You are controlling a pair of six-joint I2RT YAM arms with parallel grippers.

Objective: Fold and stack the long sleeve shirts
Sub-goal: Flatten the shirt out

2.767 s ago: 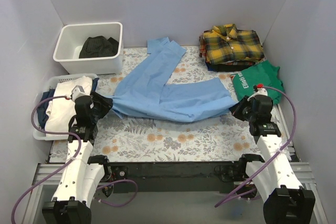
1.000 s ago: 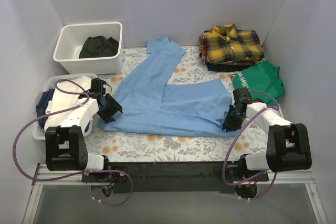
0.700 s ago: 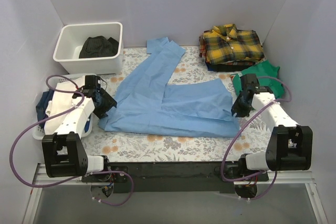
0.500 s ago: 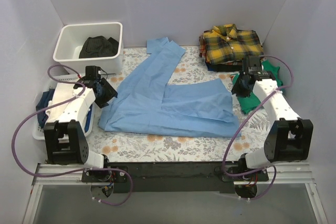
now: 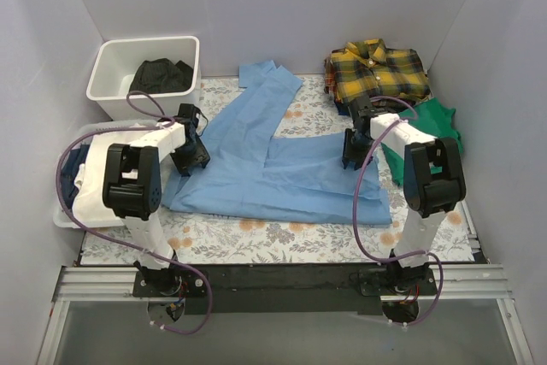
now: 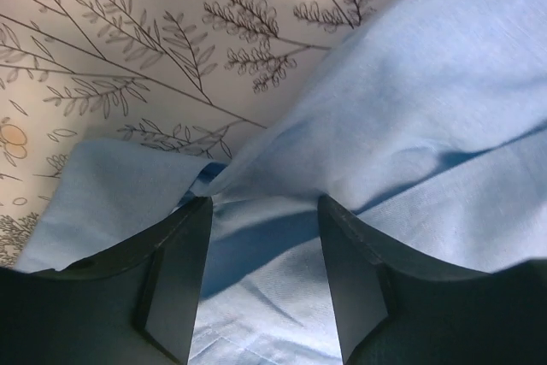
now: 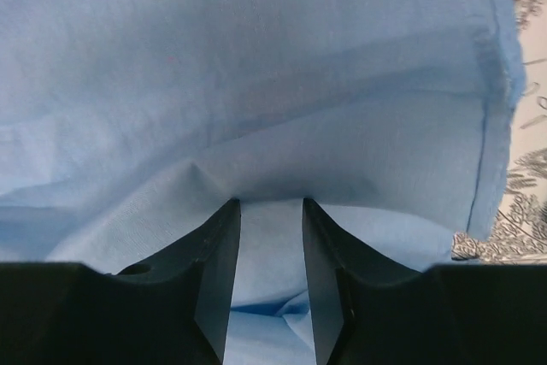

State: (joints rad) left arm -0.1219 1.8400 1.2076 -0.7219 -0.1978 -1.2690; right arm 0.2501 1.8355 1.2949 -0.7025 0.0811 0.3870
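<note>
The light blue long sleeve shirt point(image 5: 273, 168) lies spread across the middle of the floral mat, one sleeve point(image 5: 256, 100) reaching toward the back. Folded at the back right is the yellow-and-black plaid shirt point(image 5: 376, 73). My left gripper point(image 5: 195, 160) is down on the blue shirt's left edge. In the left wrist view it point(image 6: 265, 203) stands open, with blue cloth point(image 6: 410, 108) under and between the fingers. My right gripper point(image 5: 349, 158) is down on the shirt's right part. It point(image 7: 270, 204) is open, with a fold of blue cloth point(image 7: 256, 66) under the fingertips.
A green T-shirt point(image 5: 427, 126) lies beside the right arm, in front of the plaid shirt. A white bin point(image 5: 120, 100) at the back left holds a black garment point(image 5: 161, 74). A white basket point(image 5: 73, 211) of clothes stands at the left edge.
Both arms swung inward from the shirt's outer corners. The left gripper moved back and right onto the left edge. The right gripper moved back, then left onto the shirt, and its jaws widened.
</note>
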